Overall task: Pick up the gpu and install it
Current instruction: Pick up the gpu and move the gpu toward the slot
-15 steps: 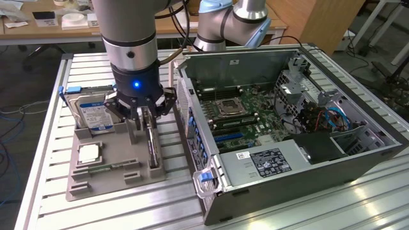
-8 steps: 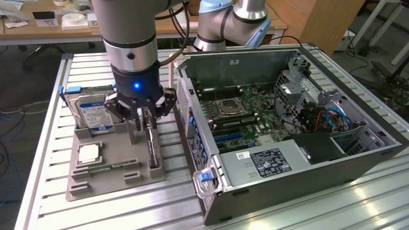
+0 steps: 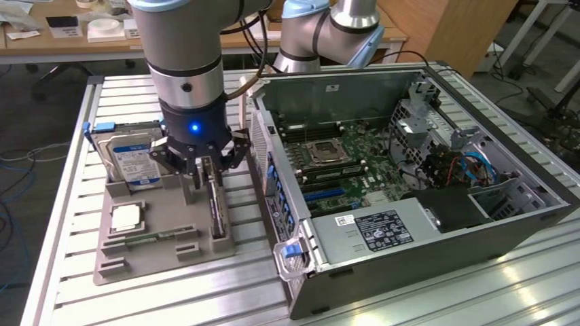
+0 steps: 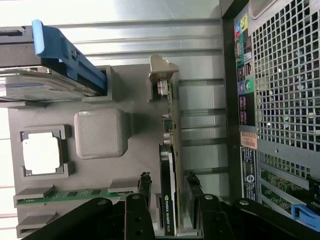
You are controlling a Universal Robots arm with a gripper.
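There is one gray tray point(image 3: 163, 261) on the metal table point(image 3: 118, 95), and four things sit in it: one card point(image 3: 216, 210), one hard drive point(image 3: 127, 159) with a blue label, one square silver chip point(image 3: 127, 217) and one thin green memory stick point(image 3: 149, 238). Beside the tray, to the exterior view's right, stands one big computer box point(image 3: 335, 92) with its side open.

The card stands on its thin edge in a slot of the tray, on the side of the tray nearest the computer box. It is flat and long. One face is dark, with small letters on it. The other side looks light brown. At one end it has a shiny silver metal piece point(image 4: 161, 75).

One robot hand point(image 3: 205, 190) hangs right over the card. It has two black fingers point(image 4: 145, 182). They are spread apart, one on each side of the card, near the end away from the silver piece. A little gap shows between each finger and the card, so the hand is not pinching it.
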